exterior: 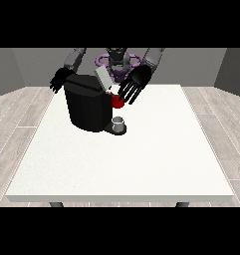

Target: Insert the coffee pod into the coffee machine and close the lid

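While you watch, a small grey thing (119, 122) stands on the coffee machine's (89, 105) tray, below the spread, released fingers of the hand at the view's right (136, 82). Behind, the hand at the view's left (59, 79) hangs released too.

Grey-armed robot (116, 59) with purple-ringed torso and black, many-fingered hands.

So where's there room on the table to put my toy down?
The white table is bare in front of the coffee machine and along its right side. It is crowded at the back, around the machine, the grey cup and both hands.
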You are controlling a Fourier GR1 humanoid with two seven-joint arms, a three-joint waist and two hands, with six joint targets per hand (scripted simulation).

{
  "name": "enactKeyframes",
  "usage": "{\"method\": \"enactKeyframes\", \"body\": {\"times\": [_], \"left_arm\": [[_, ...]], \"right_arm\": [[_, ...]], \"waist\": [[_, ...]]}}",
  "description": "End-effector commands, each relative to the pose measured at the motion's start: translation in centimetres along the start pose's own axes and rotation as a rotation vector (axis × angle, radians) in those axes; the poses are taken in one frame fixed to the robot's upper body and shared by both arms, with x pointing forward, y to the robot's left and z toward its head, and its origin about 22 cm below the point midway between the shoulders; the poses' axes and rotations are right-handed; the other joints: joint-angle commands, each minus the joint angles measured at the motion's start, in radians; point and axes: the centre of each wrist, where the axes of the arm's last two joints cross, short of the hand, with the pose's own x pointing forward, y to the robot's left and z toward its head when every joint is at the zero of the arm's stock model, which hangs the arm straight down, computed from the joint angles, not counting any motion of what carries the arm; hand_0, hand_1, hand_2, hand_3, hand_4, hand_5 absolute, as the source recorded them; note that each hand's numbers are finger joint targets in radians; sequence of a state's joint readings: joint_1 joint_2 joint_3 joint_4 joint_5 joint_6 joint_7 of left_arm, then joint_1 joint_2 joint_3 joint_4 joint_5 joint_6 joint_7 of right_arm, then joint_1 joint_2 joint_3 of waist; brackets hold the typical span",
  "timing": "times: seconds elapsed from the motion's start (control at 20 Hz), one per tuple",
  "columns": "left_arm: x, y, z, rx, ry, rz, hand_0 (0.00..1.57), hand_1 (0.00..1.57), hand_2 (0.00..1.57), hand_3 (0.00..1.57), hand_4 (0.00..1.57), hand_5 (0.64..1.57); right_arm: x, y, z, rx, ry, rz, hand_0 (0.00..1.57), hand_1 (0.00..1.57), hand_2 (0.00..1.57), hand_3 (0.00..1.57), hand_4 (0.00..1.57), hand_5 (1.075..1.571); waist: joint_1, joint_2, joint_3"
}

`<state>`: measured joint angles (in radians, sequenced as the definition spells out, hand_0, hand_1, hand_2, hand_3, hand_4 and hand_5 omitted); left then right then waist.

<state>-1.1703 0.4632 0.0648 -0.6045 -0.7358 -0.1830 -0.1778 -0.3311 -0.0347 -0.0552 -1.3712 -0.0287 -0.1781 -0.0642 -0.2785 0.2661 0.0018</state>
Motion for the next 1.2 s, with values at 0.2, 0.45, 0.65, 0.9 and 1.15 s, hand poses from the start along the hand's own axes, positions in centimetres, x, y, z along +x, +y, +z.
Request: {"method": "enactKeyframes", "body": {"times": [0.2, 0.45, 0.65, 0.9, 1.15], "left_arm": [[0.8, -0.6, -0.3, -0.054, -0.007, -0.017, 0.00, 0.00, 0.00, 0.00, 0.00, 1.571], [0.5, 0.3, -0.1, -0.059, 0.008, -0.002, 0.00, 0.00, 0.00, 0.00, 0.00, 1.571], [-0.7, -3.6, 0.6, -0.071, 0.020, 0.010, 0.00, 0.00, 0.00, 0.00, 0.00, 1.571], [-0.5, -7.7, 0.9, -0.117, 0.031, 0.321, 0.00, 0.00, 0.00, 0.00, 0.00, 1.571], [-3.2, -12.9, 3.3, -0.041, 0.054, 0.710, 0.00, 0.00, 0.00, 0.00, 0.26, 1.571]], "right_arm": [[-1.5, -1.4, 0.4, -0.031, 0.054, 0.016, 0.00, 0.00, 0.00, 0.00, 0.35, 1.571], [-3.2, -0.9, 1.9, -0.054, 0.052, 0.017, 0.00, 0.00, 0.00, 0.00, 0.39, 1.571], [-2.3, -2.1, 1.1, -0.061, 0.074, 0.016, 0.00, 0.00, 0.00, 0.00, 0.42, 1.571], [-5.8, -3.5, 3.8, -0.151, 0.199, 0.008, 0.00, 0.00, 0.00, 0.00, 0.43, 1.571], [-7.3, -6.3, 6.3, -0.216, 0.251, 0.014, 0.00, 0.00, 0.00, 0.00, 0.43, 1.571]], "waist": [[0.027, -0.038, -0.0014], [0.041, -0.061, -0.0012], [0.063, -0.090, -0.0017], [0.160, -0.227, -0.0018], [0.216, -0.328, -0.0034]]}}
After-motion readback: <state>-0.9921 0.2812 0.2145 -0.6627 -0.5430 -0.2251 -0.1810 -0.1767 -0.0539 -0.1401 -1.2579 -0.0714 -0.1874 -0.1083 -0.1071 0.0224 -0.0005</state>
